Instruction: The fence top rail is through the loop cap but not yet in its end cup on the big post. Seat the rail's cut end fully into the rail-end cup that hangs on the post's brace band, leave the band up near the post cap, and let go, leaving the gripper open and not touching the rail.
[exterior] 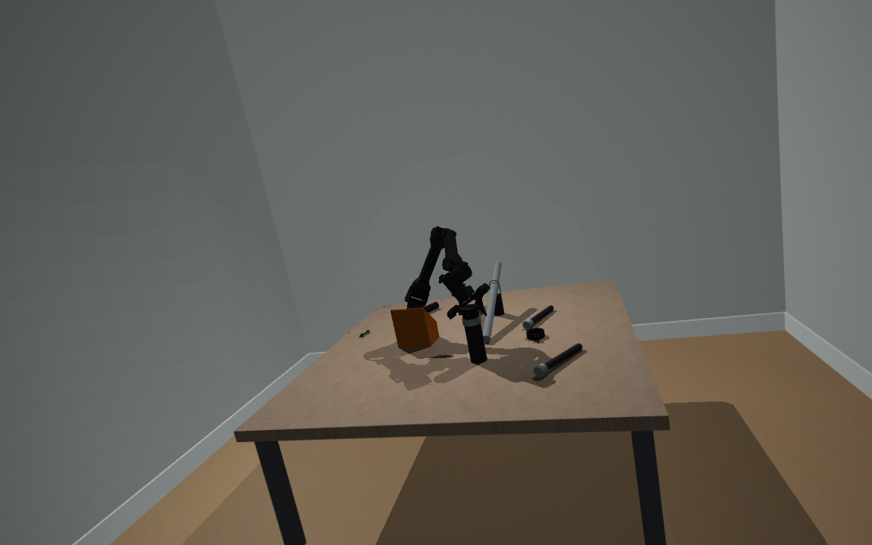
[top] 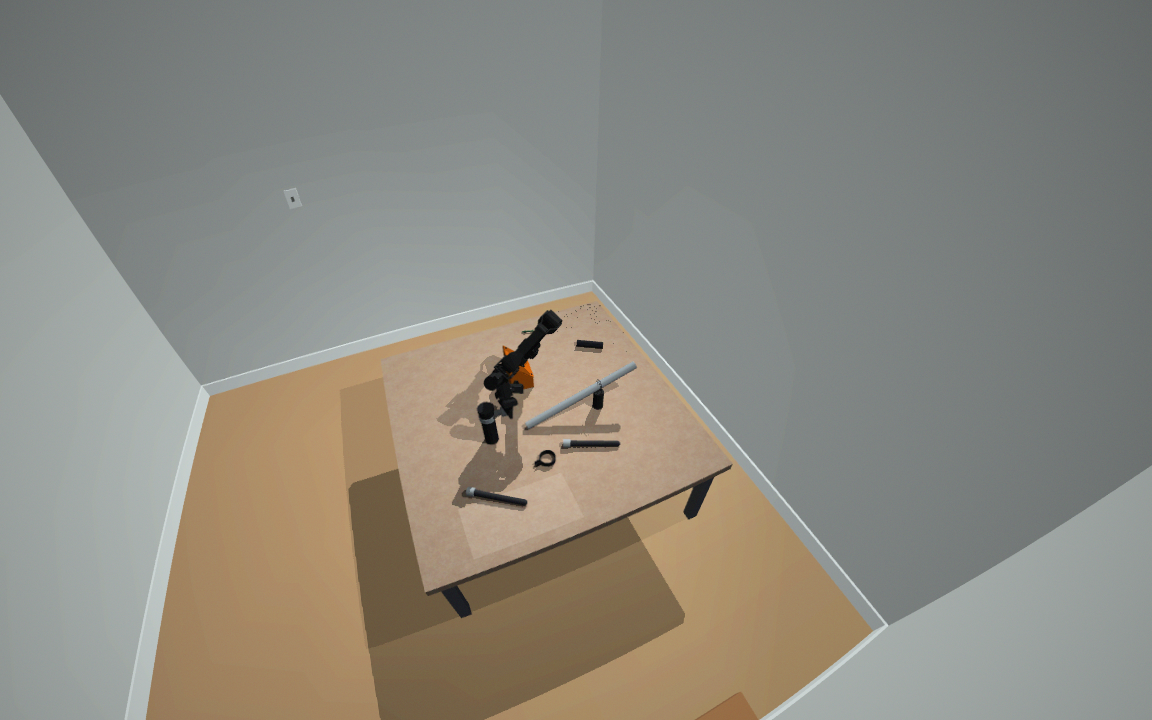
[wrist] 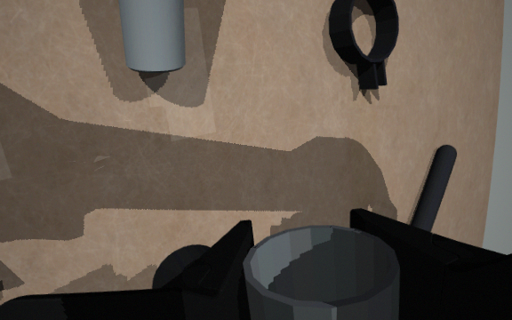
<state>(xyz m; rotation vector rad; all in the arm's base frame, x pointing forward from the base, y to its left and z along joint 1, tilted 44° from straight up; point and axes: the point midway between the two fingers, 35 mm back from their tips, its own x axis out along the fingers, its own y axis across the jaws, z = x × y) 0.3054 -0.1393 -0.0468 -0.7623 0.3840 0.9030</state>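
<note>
My gripper (wrist: pixel 301 226) is shut on the grey rail-end cup (wrist: pixel 323 311), whose open mouth shows between the fingers in the wrist view. The black big post (top: pixel 489 429) (exterior: pixel 475 344) stands upright beside the gripper, with a grey brace band (exterior: pixel 471 322) high up near its cap. The fingers partly hide how the cup meets the band. The long grey rail (top: pixel 562 406) (exterior: pixel 491 310) (wrist: pixel 154 36) passes through the loop cap on the short black post (top: pixel 598 400) (exterior: pixel 499 305). It slopes down, and its near end is low, outside the cup and apart from it.
An orange block (top: pixel 520 370) (exterior: pixel 412 330) is by the arm's base. Two black tubes with grey ends (top: pixel 593 444) (top: pixel 501 498) (exterior: pixel 561 359) and a black ring clamp (exterior: pixel 535 335) (wrist: pixel 341 31) lie on the table. A short black cylinder (top: pixel 589 344) lies at the back.
</note>
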